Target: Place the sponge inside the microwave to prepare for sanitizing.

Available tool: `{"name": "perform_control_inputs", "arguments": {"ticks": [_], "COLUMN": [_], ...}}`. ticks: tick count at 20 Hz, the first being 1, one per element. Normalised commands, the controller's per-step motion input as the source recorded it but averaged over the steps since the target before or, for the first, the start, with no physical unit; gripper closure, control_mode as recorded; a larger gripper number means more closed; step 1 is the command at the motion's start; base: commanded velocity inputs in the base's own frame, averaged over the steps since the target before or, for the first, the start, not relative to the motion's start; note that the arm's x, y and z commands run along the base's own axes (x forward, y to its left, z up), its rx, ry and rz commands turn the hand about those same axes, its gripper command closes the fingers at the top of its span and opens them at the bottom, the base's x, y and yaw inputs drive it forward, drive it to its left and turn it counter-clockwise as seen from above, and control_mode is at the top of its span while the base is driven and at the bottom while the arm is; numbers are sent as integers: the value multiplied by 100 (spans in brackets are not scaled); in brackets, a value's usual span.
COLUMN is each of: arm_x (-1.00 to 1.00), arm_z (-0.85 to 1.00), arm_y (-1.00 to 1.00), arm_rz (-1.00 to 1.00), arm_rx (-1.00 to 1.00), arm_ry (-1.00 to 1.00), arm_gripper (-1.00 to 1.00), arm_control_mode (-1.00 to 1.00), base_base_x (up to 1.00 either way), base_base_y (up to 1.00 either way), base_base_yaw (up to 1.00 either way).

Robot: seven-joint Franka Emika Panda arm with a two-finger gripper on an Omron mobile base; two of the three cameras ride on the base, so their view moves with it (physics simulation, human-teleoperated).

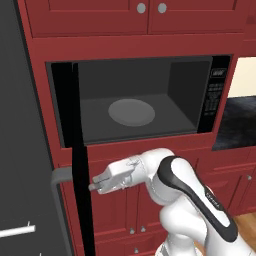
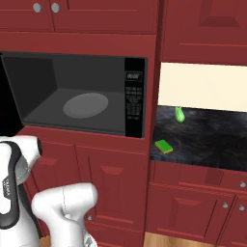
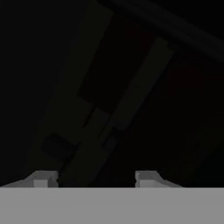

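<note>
- The red cabinets (image 1: 130, 20) run above, below and beside the oven; their doors carry small round grey knobs.
- The microwave (image 1: 135, 97) is built into them with its black door (image 1: 75, 150) swung fully out to the left, seen edge-on in the left base view, its grey handle (image 1: 60, 180) curving off the lower part.
- Its grey cavity is open, with the round grey turntable (image 2: 86, 105) bare on the floor and the black keypad strip (image 2: 134, 103) along the right side.
- The dark speckled table (image 2: 212, 132) lies to the right of the microwave, under a cream wall panel.
- The white arm bends low in front of the lower cabinets, its hand reaching left toward the door's edge.
- The gripper (image 1: 93, 186) sits just beside the door, near the handle; the jaws stand apart with nothing between them in the hand view.
- The sponge (image 2: 164, 146) lies flat near the table's front left corner, well apart from the gripper.
- A small green object (image 2: 179, 114) stands further back on the table.
</note>
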Motion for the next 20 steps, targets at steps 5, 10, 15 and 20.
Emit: {"name": "perform_control_inputs", "arguments": {"ticks": [5, 10, 15, 20], "arm_x": [31, 15, -13, -13], "arm_z": [-10, -5, 0, 1], "arm_y": [14, -10, -48, -60], "arm_rz": [-32, -21, -2, 0], "arm_rx": [0, 1, 11, 11], "arm_ry": [0, 0, 0, 0], "arm_gripper": [-100, -100, -100, -100], "arm_control_mode": [-100, -100, -100, -100], "base_base_x": [0, 0, 0, 0], "base_base_y": [0, 0, 0, 0], "base_base_yaw": [0, 0, 0, 0]}}
